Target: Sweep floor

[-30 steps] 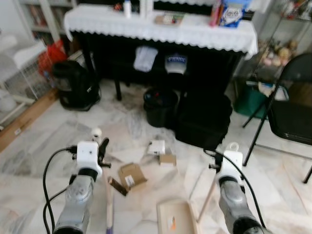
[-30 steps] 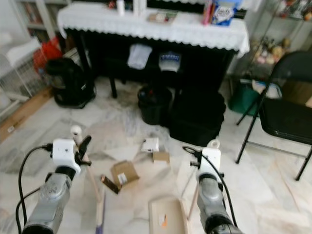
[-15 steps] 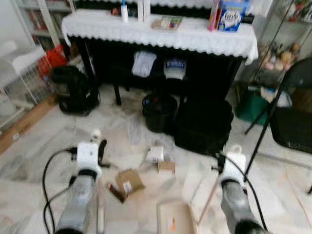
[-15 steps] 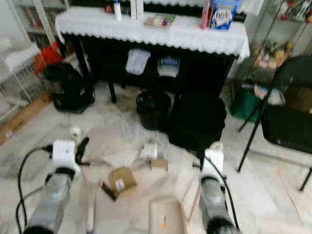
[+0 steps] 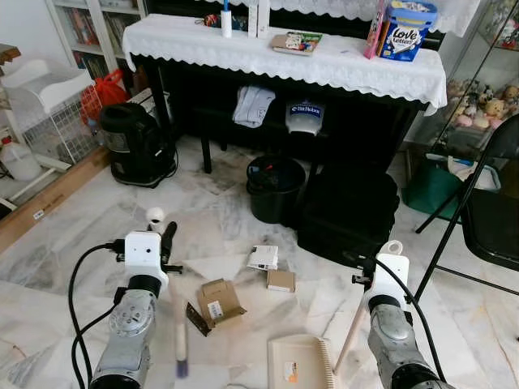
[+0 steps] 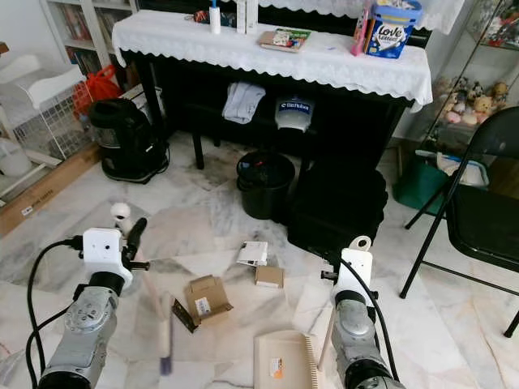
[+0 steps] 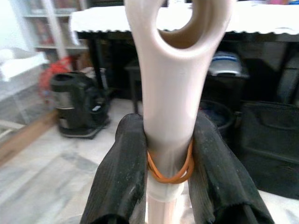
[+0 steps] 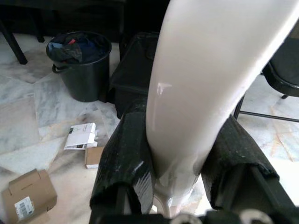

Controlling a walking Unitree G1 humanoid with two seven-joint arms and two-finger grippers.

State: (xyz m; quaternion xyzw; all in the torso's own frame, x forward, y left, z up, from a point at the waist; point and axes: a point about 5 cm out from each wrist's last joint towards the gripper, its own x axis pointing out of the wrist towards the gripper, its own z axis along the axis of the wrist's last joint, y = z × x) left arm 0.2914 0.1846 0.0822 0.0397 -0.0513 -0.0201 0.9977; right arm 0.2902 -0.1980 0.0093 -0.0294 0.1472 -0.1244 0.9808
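From the head views, we hold a tool in each arm. Our left gripper (image 5: pixel 166 243) is clenched on the broom handle (image 5: pixel 177 316), whose shaft runs down from it to the marble floor (image 5: pixel 73 243), its lower end blurred. Our right gripper (image 5: pixel 388 258) grasps the dustpan handle (image 5: pixel 350 340), and the cream dustpan (image 5: pixel 302 362) lies flat on the floor below and inward of that gripper. The litter lies between and ahead of the two grippers: a brown cardboard box (image 5: pixel 219 300) nearest the broom, a small brown box (image 5: pixel 280 280) and a white carton (image 5: pixel 262 258) farther out, toward the black bucket (image 5: pixel 276 188).

In the left wrist view, the two black fingers (image 7: pixel 122 172) press the pale broom handle from both sides just below its hanging loop, with an orange rubber band (image 7: pixel 169 171) around the shaft between them. That grip looks firm and near the top, so we judge long strokes will be hard to steer; short strokes should serve better.

In the right wrist view, the fingers (image 8: pixel 126 158) clamp the dustpan handle, and the boxes lie on the floor beyond it.

To do this step well, we should place the broom head beyond the farthest carton and draw the pieces toward the pan's lip, keeping the pan flat and steady so nothing slides under it.
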